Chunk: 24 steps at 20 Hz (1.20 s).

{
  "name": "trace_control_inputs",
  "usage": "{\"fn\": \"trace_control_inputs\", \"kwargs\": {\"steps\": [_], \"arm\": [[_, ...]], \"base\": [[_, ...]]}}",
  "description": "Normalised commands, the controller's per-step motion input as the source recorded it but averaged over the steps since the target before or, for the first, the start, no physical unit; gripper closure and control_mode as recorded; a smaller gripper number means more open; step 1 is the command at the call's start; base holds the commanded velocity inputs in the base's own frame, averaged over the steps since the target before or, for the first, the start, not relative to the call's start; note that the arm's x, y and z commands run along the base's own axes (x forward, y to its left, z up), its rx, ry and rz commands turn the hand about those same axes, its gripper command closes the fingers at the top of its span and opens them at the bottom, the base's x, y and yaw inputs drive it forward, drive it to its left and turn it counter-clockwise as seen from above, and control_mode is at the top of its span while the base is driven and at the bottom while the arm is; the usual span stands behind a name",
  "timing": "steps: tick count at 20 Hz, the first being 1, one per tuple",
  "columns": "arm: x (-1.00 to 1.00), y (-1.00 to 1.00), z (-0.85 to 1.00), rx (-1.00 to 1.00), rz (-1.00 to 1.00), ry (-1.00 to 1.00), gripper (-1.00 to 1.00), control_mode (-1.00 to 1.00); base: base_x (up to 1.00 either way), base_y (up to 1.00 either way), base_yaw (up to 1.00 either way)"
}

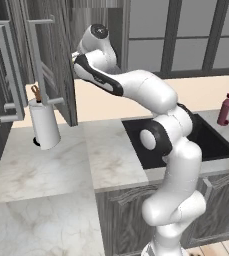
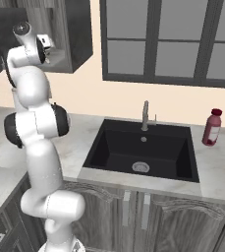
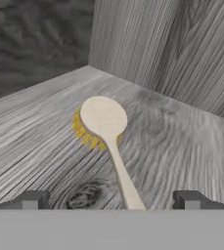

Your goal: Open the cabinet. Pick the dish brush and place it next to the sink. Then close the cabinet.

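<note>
The cabinet [image 2: 70, 34] stands open, its dark wood-grain door [image 1: 56, 60] swung out to the left with the silver bar handle [image 1: 34, 60] showing. My arm reaches up into it. On the grey cabinet floor [image 3: 40, 127] lies the dish brush [image 3: 103, 117], a cream round head over yellow bristles, its thin handle pointing back toward me. My gripper [image 3: 111, 200] is open, a fingertip on each side of the handle's near end, not touching it. The black sink [image 2: 143, 147] lies lower right in the marble counter [image 1: 41, 170].
A white paper towel roll [image 1: 45, 125] stands on the counter below the open door. A red bottle [image 2: 211, 127] stands right of the sink, and a silver faucet [image 2: 145, 115] rises behind it. A glass-paned window is set in the wall above the sink.
</note>
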Motion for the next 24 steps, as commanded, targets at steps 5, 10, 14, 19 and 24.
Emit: {"fn": "trace_control_inputs", "kwargs": {"steps": [5, 10, 14, 19, 24], "arm": [[0.39, 0.01, -0.02, 0.0, -0.02, 0.0, -1.0, -1.0], [0.32, 0.0, 0.0, 0.01, 0.0, 0.0, -1.0, -1.0], [0.24, 0.0, 0.0, 0.03, 0.0, 0.02, -1.0, -1.0], [0.13, 0.05, -0.08, 0.06, 0.0, 0.06, -1.0, -1.0], [0.01, 0.14, -0.17, 0.04, 0.0, 0.07, 1.0, -1.0]], "base": [[0.0, 0.0, 0.0], [0.0, 0.0, 0.0], [0.0, 0.0, 0.0], [0.0, 0.0, 0.0], [0.0, 0.0, 0.0]]}}
